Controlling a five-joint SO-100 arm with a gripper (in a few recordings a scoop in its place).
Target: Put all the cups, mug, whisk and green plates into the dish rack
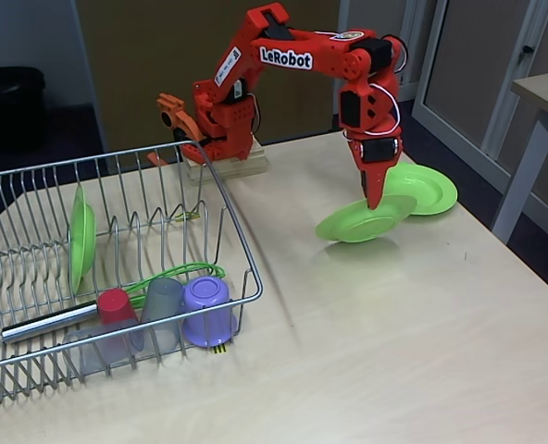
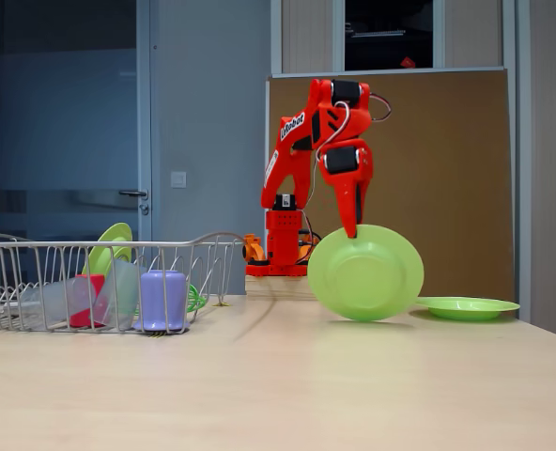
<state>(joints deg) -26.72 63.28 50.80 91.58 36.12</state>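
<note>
The gripper [image 1: 374, 196] points downward and is clamped on the rim of a green plate [image 1: 359, 223], holding it tilted with its lower edge at or just above the table [image 1: 394, 342]; in a fixed view the held plate [image 2: 365, 272] faces the camera, hanging below the fingers. A second green plate [image 1: 429, 188] lies flat on the table just behind the held one, their rims overlapping in a fixed view; in a fixed view it appears low at the right [image 2: 469, 306]. The dish rack [image 1: 33, 277] stands at the left of the table, well apart from the gripper. A third green plate [image 1: 81, 237] stands upright between its prongs. At the rack's near end sit the purple mug [image 1: 207, 310], inverted, a grey cup [image 1: 162, 310], the red cup [image 1: 117, 306] and a second grey cup [image 1: 98, 350] lying on its side. The whisk [image 1: 89, 310] lies across the rack, its green wires behind the cups and its silver handle pointing left.
</note>
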